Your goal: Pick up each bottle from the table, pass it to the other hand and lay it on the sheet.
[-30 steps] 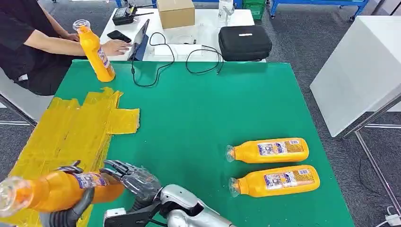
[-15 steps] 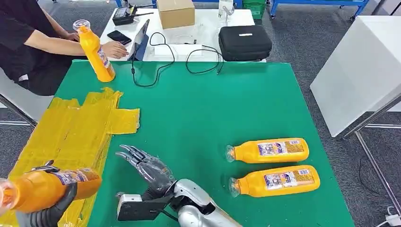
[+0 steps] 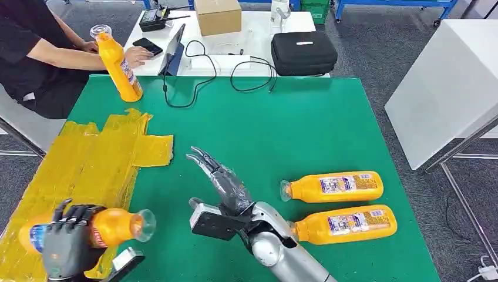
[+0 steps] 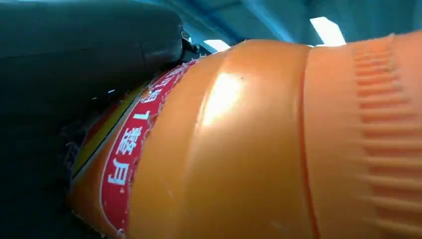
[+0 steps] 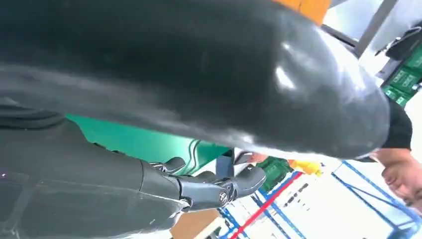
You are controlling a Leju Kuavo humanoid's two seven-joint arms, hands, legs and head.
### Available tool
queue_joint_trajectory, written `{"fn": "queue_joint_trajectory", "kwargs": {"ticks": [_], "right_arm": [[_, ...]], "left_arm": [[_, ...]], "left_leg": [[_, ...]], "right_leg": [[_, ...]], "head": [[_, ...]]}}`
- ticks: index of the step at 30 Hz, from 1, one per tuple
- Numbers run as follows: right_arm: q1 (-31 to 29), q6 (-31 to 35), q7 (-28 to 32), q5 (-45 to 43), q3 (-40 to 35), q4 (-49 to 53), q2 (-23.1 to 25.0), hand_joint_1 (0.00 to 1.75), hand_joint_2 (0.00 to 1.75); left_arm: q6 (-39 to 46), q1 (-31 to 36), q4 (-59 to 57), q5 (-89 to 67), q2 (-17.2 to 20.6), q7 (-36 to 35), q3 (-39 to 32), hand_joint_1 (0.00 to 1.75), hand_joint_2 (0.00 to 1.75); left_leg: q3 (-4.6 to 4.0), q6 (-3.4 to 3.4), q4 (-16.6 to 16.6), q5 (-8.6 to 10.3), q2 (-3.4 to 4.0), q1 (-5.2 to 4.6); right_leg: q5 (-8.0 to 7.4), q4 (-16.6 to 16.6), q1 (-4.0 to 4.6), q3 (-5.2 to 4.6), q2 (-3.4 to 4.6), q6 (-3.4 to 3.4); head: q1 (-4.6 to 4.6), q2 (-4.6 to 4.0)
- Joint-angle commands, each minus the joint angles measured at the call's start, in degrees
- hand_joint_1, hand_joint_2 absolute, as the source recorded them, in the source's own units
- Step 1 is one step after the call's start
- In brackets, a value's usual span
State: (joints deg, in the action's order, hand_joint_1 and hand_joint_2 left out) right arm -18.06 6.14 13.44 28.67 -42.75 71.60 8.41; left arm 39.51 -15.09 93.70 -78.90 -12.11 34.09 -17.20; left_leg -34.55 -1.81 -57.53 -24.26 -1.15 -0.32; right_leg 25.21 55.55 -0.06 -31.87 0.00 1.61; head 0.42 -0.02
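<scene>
Four orange bottles in play right now. One is wrapped in the left hand (image 3: 69,244), lying sideways over the yellow sheet (image 3: 88,158) at the near left, clear cap pointing toward the middle of the green table (image 3: 282,117); whether this held bottle (image 3: 114,226) actually touches the sheet is hard to tell from the head view. Up close its plastic is smooth and glossy, ribbed at one end, with a red label. The right hand (image 3: 226,188) is empty, dark fingers stretched out straight above the green surface, just left of the two lying bottles (image 3: 335,187) (image 3: 343,226), which sit side by side near the right edge. The upright bottle (image 3: 117,64) stands at the far left corner beside a seated person (image 3: 35,53).
</scene>
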Motion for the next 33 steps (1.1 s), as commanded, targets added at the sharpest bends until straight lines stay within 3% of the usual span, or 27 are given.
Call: {"fn": "queue_joint_trajectory", "kwargs": {"ticks": [1,12,22,23,24,32,33], "right_arm": [[-3.25,-0.90,1.10,-2.89,-0.96,0.15,-4.32,0.00,0.00],[-3.00,-0.91,1.23,-3.23,-0.94,0.32,-4.50,0.00,0.00],[-3.57,-1.29,1.57,-4.69,-1.79,0.26,-5.10,0.00,0.00],[-4.31,0.09,1.30,-5.97,-3.28,-0.19,-5.48,0.00,0.00],[-3.96,-0.25,1.27,-6.06,-2.77,0.13,-5.57,0.00,0.00],[-4.21,-0.93,1.33,-6.05,-2.45,-0.68,-5.54,0.00,0.00],[-4.21,-0.93,1.33,-6.05,-2.45,-0.68,-5.54,0.00,0.00]], "left_arm": [[0.49,4.24,-18.56,-11.10,13.99,-18.59,11.53,1.75,1.75],[0.49,4.03,-18.66,-11.10,14.52,-19.84,12.66,1.75,1.75],[0.49,4.39,-21.83,-11.10,20.70,-30.33,23.70,1.75,1.75],[0.49,3.04,-20.91,-9.70,21.99,-30.67,24.17,0.00,1.75],[0.49,6.43,-25.68,-11.10,25.55,-36.29,31.56,0.00,0.00],[0.49,13.77,-25.07,-11.10,36.89,-63.06,57.00,0.00,0.00],[0.49,13.77,-25.07,-11.10,36.89,-63.06,57.00,0.00,0.00]], "left_leg": [[0.18,0.11,0.16,0.06,-0.11,-0.04],[0.04,0.06,0.03,0.00,0.04,0.06],[0.18,0.15,0.03,-0.04,0.05,0.05],[0.13,0.12,0.05,-0.01,-0.01,0.02],[0.10,0.09,0.06,0.00,-0.02,0.01],[0.13,0.16,0.03,0.04,-0.10,0.06],[0.05,0.14,0.03,0.08,-0.18,0.05]], "right_leg": [[0.03,-0.08,-0.05,0.18,-0.17,-0.02],[0.02,-0.01,0.03,0.06,0.00,-0.01],[0.08,0.00,0.04,0.20,-0.03,-0.04],[0.07,-0.01,0.01,0.15,-0.07,-0.03],[0.06,0.00,0.00,0.12,-0.06,-0.02],[0.05,0.02,0.04,0.17,-0.14,-0.03],[0.05,0.03,0.02,0.10,-0.19,-0.03]], "head": [[-0.02,0.00],[0.00,0.00],[0.00,0.00],[0.00,0.00],[0.00,0.00],[0.00,0.00],[-0.02,0.00]]}}
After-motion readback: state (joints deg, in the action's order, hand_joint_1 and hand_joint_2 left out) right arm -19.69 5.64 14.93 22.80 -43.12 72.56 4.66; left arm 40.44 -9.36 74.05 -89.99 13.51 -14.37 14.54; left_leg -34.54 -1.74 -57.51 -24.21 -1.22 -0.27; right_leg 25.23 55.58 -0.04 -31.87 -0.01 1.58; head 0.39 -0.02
